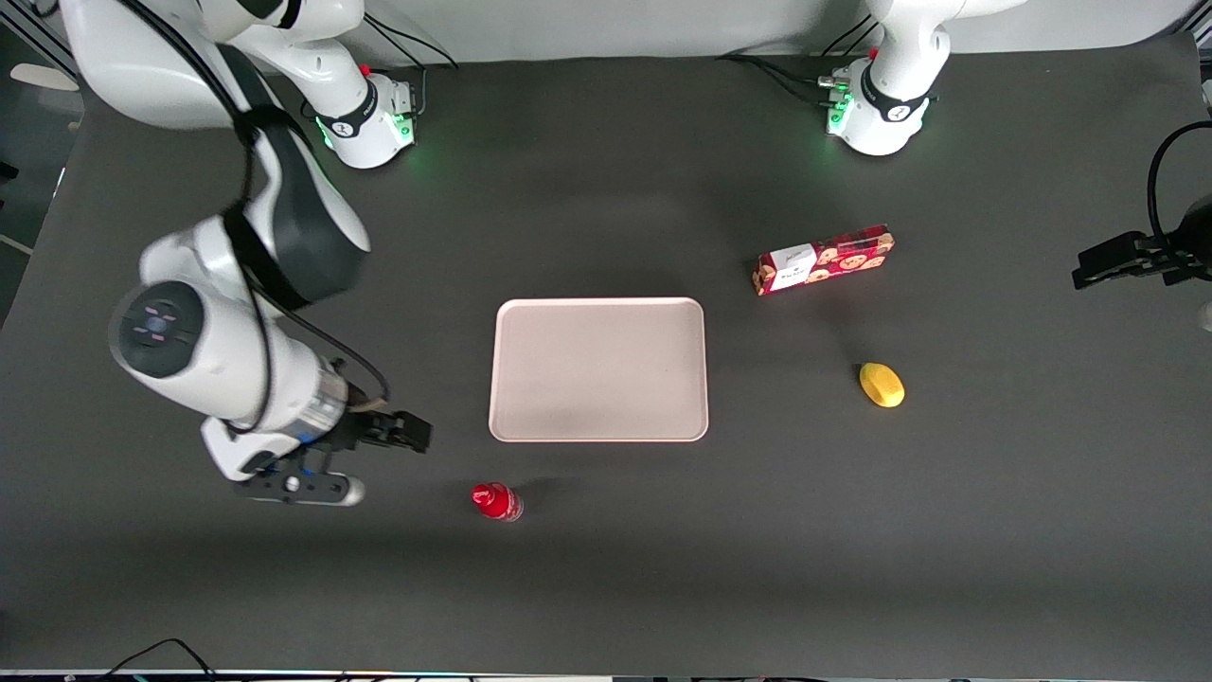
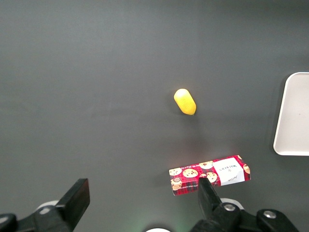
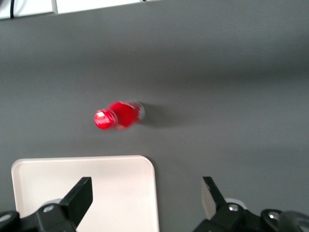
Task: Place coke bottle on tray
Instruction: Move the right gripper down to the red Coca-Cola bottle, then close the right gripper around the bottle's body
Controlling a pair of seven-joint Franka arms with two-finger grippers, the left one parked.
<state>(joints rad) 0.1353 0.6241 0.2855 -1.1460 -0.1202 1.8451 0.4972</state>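
The coke bottle [image 1: 496,501], small with a red cap and red label, stands on the dark table nearer to the front camera than the tray [image 1: 598,369]. The right wrist view shows the bottle [image 3: 118,116] apart from a rounded corner of the pale tray [image 3: 87,193]. My gripper [image 1: 405,434] hangs over the table toward the working arm's end, beside the tray's near corner and short of the bottle. In the wrist view the gripper [image 3: 145,191] is open, its fingers [image 3: 79,195] spread wide with nothing between them. The tray carries nothing.
A long red cookie box [image 1: 824,259] lies toward the parked arm's end, farther from the front camera than a yellow lemon-shaped object [image 1: 882,385]. The left wrist view shows the box [image 2: 210,175], the yellow object [image 2: 185,101] and the tray's edge [image 2: 294,116].
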